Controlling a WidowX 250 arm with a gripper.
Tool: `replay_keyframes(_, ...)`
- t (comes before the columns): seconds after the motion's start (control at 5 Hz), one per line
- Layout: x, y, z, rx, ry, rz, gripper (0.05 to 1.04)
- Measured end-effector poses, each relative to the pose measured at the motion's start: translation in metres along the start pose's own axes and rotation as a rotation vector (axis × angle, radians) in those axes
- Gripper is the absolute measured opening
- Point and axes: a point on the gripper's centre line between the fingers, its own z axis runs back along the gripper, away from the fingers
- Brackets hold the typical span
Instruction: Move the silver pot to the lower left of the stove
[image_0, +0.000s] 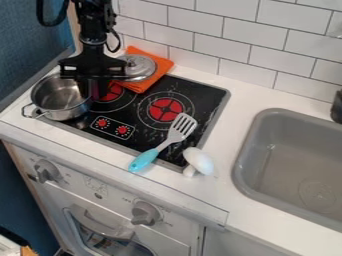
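Silver pot (59, 99) at left of stove (141, 136), end effector (93, 94) at rim.

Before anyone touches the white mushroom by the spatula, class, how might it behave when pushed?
The white mushroom would probably roll in a curve rather than slide straight, since its cap is rounded and its stem narrower. It may be a little slippery, as it looks smooth. Its weight is hard to judge.
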Motion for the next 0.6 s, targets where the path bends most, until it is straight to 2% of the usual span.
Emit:
replay_keyframes(0.2, 0.004, -0.002, 0.005, -0.011, -0.003, 0.003, 0.849)
replay_keyframes(0.4, 0.004, 0.002, 0.010, 0.020, 0.013, 0.008, 1.003)
replay_keyframes(0.6, 0.011, 0.009, 0.042, 0.043, 0.014, -0.001, 1.000)
